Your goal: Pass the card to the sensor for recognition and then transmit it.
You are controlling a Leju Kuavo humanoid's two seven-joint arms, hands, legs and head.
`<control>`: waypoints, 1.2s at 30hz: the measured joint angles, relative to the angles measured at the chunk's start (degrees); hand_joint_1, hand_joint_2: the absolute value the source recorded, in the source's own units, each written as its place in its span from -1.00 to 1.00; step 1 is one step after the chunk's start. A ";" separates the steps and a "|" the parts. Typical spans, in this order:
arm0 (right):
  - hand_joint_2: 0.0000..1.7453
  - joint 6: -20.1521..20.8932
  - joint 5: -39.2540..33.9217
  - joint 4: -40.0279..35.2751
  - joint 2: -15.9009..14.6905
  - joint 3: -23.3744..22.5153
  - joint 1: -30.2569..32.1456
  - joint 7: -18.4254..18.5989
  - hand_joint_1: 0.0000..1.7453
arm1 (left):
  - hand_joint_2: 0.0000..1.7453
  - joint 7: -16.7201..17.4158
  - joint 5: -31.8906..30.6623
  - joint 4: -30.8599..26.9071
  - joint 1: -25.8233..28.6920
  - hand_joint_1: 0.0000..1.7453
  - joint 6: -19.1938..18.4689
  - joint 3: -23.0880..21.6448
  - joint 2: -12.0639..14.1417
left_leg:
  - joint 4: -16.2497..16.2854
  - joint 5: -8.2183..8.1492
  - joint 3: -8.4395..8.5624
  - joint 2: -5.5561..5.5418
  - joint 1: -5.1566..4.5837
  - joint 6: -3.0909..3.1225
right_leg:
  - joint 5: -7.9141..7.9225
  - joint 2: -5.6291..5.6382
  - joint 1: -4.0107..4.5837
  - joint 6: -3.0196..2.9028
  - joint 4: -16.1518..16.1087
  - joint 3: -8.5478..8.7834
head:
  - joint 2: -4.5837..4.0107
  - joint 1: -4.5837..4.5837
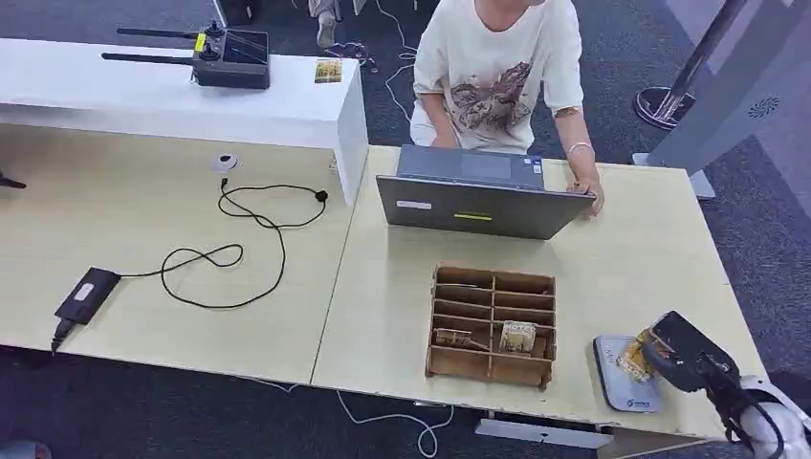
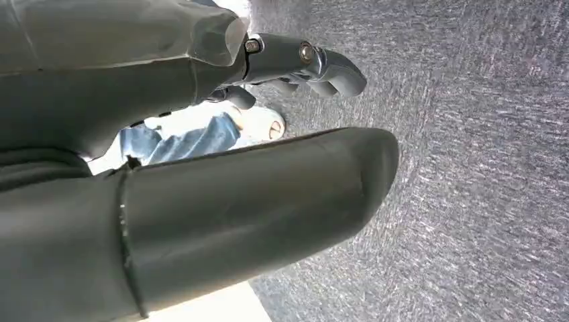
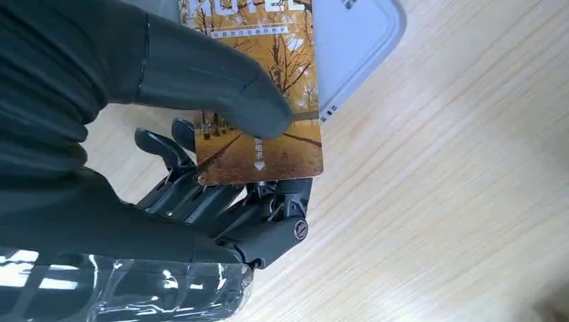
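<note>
My right hand (image 1: 684, 356) pinches a card (image 1: 633, 360) printed with yellow autumn trees, thumb on its face. It holds the card just over the grey sensor pad (image 1: 622, 387) at the table's front right. In the right wrist view the card (image 3: 268, 100) sits under my thumb, my right hand (image 3: 221, 194) behind it, and the sensor pad (image 3: 362, 40) lies right beyond it. My left hand (image 2: 295, 64) hangs over the carpet with its fingers held out and nothing in them.
A brown divided wooden box (image 1: 493, 325) with cards in two slots stands left of the sensor. A person (image 1: 497, 67) sits behind an open laptop (image 1: 478, 196), one hand on its lid. A black adapter (image 1: 86, 295) and cable lie far left.
</note>
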 joint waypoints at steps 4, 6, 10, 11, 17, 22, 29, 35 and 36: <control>1.00 -0.26 0.17 0.02 0.09 0.00 0.22 0.00 1.00 | -1.00 -0.18 0.00 0.00 0.00 -1.00 0.00 0.00 0.00 | 0.00 0.00 0.02 0.01 0.00 0.00 | 0.00 0.00 0.00 0.00 0.00 0.01 | 0.02 0.00; 1.00 -0.37 0.20 0.02 0.11 0.00 0.31 0.02 1.00 | -1.00 -0.24 0.00 0.00 0.00 -1.00 0.00 0.00 0.00 | 0.00 0.00 0.03 0.02 0.00 0.00 | 0.00 0.01 0.00 0.00 0.00 0.02 | 0.02 0.00; 1.00 -1.01 0.35 -0.31 0.15 -0.02 0.84 0.42 1.00 | -1.00 -0.46 0.00 0.00 0.00 -1.00 0.00 0.00 0.00 | 0.00 0.00 0.06 0.03 0.00 0.00 | 0.00 0.01 0.00 0.00 0.00 0.05 | 0.02 0.02; 1.00 -1.16 0.35 -0.59 0.15 -0.02 1.11 0.44 1.00 | -1.00 -0.52 0.00 0.00 0.00 -1.00 0.00 0.00 0.00 | 0.00 0.00 0.07 0.03 0.00 0.00 | 0.00 0.01 0.00 0.00 0.00 0.05 | 0.00 0.00; 1.00 0.07 -0.57 -4.00 0.09 -1.38 3.39 0.57 1.00 | -1.00 -0.57 0.00 0.00 0.06 -1.00 0.02 0.00 0.02 | 0.00 0.00 0.06 0.02 0.00 0.00 | 0.00 0.01 0.00 0.00 0.00 0.05 | 0.00 0.00; 1.00 3.52 -3.12 -9.11 0.09 -4.17 5.18 -1.73 1.00 | -1.00 -0.57 0.00 0.00 0.12 -1.00 -0.07 0.00 0.02 | 0.00 0.00 0.05 0.04 0.00 0.00 | 0.00 0.04 -0.01 0.00 0.00 0.05 | 0.00 0.00; 1.00 3.61 -2.01 -15.15 -0.39 -5.38 5.37 -0.76 1.00 | -1.00 -0.50 0.00 0.00 0.11 -1.00 -0.09 0.02 0.04 | 0.00 0.00 0.06 0.06 0.00 0.00 | 0.00 0.05 0.00 0.00 0.00 0.05 | 0.00 0.00; 1.00 -0.36 -1.64 -20.85 -0.31 -5.40 4.39 -1.35 1.00 | -1.00 -0.48 0.04 0.00 0.11 -1.00 -0.09 0.00 0.02 | -0.01 0.00 0.03 0.06 0.00 0.00 | 0.00 0.06 -0.01 0.00 0.04 0.06 | 0.00 0.00; 1.00 -2.72 -1.00 -21.69 -0.15 -5.40 3.80 -1.42 1.00 | -1.00 -0.46 0.04 0.00 0.10 -1.00 -0.09 0.00 0.00 | -0.01 0.00 0.04 0.07 0.00 0.00 | 0.00 0.07 0.00 0.00 0.04 0.05 | 0.00 0.00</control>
